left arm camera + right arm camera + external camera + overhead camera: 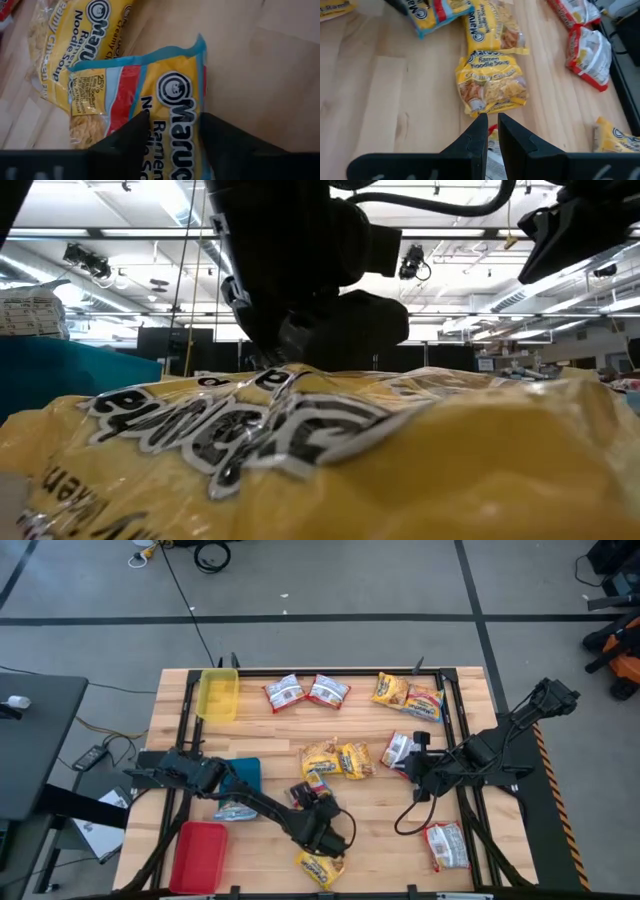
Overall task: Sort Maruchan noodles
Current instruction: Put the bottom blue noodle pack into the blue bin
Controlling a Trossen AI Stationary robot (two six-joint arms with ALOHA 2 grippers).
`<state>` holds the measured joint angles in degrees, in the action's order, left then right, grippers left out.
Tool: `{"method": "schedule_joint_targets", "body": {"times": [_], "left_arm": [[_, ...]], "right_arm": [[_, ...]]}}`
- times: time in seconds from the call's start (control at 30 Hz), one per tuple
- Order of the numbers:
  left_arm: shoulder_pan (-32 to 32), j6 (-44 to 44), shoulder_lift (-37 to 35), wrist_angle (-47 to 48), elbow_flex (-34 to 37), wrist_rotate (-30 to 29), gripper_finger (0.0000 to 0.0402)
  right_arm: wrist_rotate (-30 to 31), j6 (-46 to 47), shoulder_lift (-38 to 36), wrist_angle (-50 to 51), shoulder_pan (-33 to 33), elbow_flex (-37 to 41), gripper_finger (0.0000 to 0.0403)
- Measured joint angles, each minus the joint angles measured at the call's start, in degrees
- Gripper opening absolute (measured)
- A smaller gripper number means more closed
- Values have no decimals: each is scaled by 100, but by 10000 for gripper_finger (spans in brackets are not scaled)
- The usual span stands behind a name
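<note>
- The left gripper [174, 121] is hovering just off the centre of the bench [380, 830], a little toward 6 o'clock, directly over a yellow Maruchan packet [170, 75] that has a blue border and a red stripe.
- Its fingers [131, 134] are standing apart and released, one on each side of the round logo. The packet is lying flat on the wood under them, and I am seeing nothing clamped.
- The packet is spreading wider than the gap between the fingers. Its long axis is running away from the wrist, in line with that gap.
- Judging from this, a straight drop and a squeeze would be pinching the wrapper across its short width, near the middle.
- Two more yellow packets [337, 759] are lying just beyond it toward 12 o'clock. They are near but not under the gripper, so they are looking safe from the pinch.
- The right gripper [491, 119] is waiting toward 3 o'clock, beside a red-and-white packet [398, 749]. It is holding nothing.
- The left arm is plainly the nearer one to the blue-bordered packet.
- The blue tray [246, 774] is sitting toward 9 o'clock of that packet, with the yellow tray [218, 696] at 11 o'clock and the red tray [199, 855] at 7 o'clock.
- Most packets are lying loose on the bench, so the sorting is looking far from finished.
</note>
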<state>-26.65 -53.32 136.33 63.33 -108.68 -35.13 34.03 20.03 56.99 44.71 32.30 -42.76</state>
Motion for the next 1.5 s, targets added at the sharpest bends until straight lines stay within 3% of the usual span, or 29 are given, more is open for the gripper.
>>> {"method": "schedule_joint_targets", "body": {"times": [0.2,0.27,0.5,0.73,0.9,1.03,1.23,1.5], "left_arm": [[106,84,-42,7,0,215,40],[113,304,-131,29,14,232,17],[126,1009,-1143,862,48,647,12],[265,2322,-2418,1100,59,1891,10],[574,2147,-3235,2259,59,2142,10],[758,2083,-3964,2473,113,2126,9],[861,1707,-5409,1997,1362,2288,9],[739,1226,-7629,-96,4459,2915,9]], "right_arm": [[-113,-5,0,-2,0,0,50],[-114,-44,0,-2,2,0,50],[-114,-61,0,-25,0,0,50],[-226,-212,0,-529,0,0,50],[-648,-332,0,-825,1,0,50],[-1005,-175,0,-851,12,0,50],[-1023,-72,0,-861,98,0,50],[-982,-212,0,-868,67,0,50]]}}
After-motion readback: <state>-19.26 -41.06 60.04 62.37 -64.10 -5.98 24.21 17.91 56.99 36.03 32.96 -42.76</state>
